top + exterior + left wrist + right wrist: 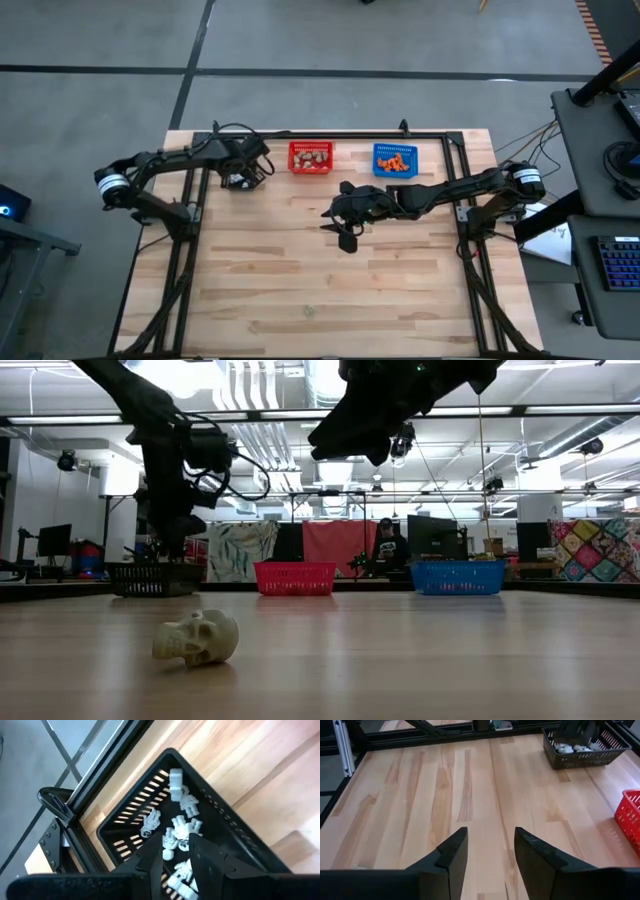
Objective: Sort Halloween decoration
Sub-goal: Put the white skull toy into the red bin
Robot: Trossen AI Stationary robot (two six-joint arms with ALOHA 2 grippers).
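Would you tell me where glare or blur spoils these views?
Low view: bright ceiling lights wash out the top, both arms are silhouettes, the skull is sharp. Left wrist view: its fingers are blurred, the black basket sharp. High view: evenly lit.

This is a robotics lab or workshop in a large industrial hall. The low view shows exposed ducts (262, 420) and strip lights under a high ceiling, monitors (52, 540) on desks, and a person (386, 546) seated at a screen behind the wooden table (300, 270). From above, a grey concrete floor (100, 40) surrounds the table, with a keyboard (618, 268) and cables on a side desk. Hanging cloths, possibly backdrops, line the far wall.
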